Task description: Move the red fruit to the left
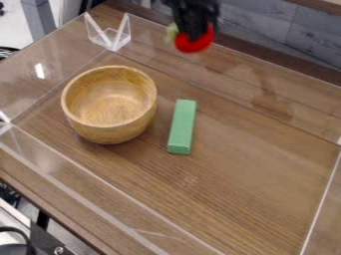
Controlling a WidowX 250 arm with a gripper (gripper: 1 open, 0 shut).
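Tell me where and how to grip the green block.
Grip the green block across its narrow width, near mid-length, coming down from above. It lies flat on the table, long and slim, so its two long edges offer the easiest hold. The wooden bowl sits beside it, so the jaws probably need care on that side.

Bowl (110, 105) L of block (181, 127); clear plastic stand (110, 34) behind bowl, all on table (253, 149).

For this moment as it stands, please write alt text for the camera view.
A black end effector holds the red fruit above the wooden table, near its far edge. Nearer the camera are a round wooden bowl and a green rectangular block.
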